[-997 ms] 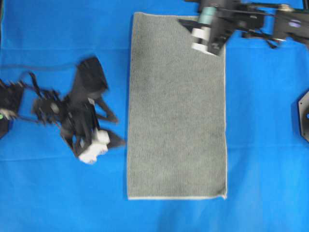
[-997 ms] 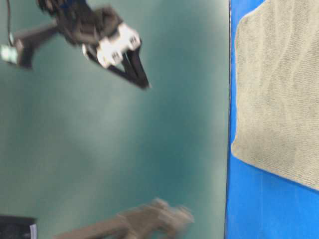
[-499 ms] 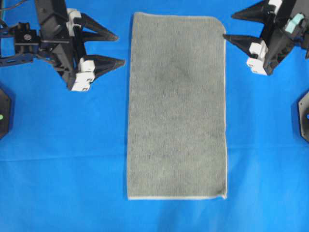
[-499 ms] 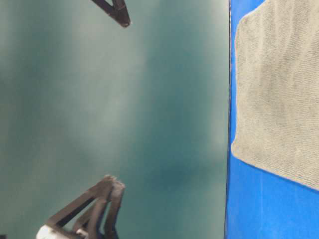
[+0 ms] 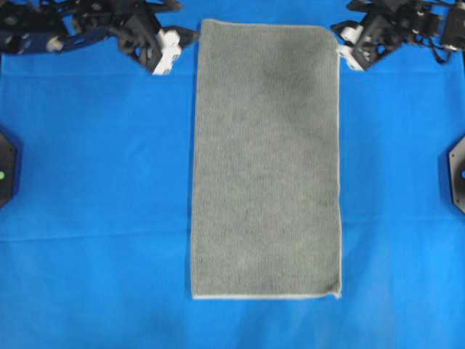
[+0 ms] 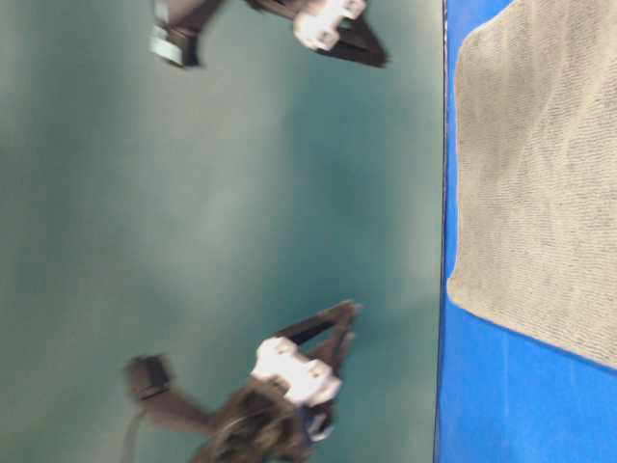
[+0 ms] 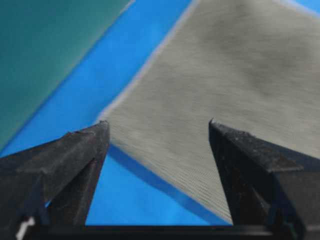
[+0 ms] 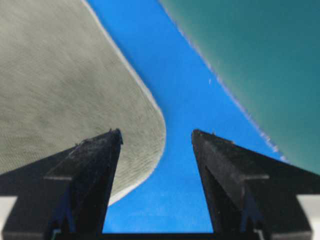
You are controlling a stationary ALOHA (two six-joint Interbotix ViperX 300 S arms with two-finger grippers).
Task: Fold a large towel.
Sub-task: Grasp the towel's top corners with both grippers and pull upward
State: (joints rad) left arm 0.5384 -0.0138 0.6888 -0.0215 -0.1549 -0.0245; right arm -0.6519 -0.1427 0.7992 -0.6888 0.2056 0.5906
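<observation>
The grey-green towel point(image 5: 266, 160) lies flat as a long rectangle on the blue sheet point(image 5: 94, 182), its pale hem visible along the near edge. My left gripper point(image 5: 186, 36) is open and empty, just left of the towel's far left corner. In the left wrist view the gripper point(image 7: 157, 131) has its jaws wide apart, with the towel point(image 7: 225, 75) corner next to the left fingertip. My right gripper point(image 5: 338, 41) is open and empty at the far right corner. In the right wrist view the gripper point(image 8: 156, 136) frames the towel's point(image 8: 60, 75) rounded corner.
The blue sheet covers the whole table. Dark arm bases sit at the left edge point(image 5: 4, 174) and the right edge point(image 5: 458, 171). In the table-level view the towel point(image 6: 540, 174) lies on the sheet beside a teal backdrop point(image 6: 193, 193), with both grippers blurred.
The left arm has swung to the far edge of the table. The left gripper moved from beside the towel's middle to its far left corner. The right gripper returned to the far right corner.
</observation>
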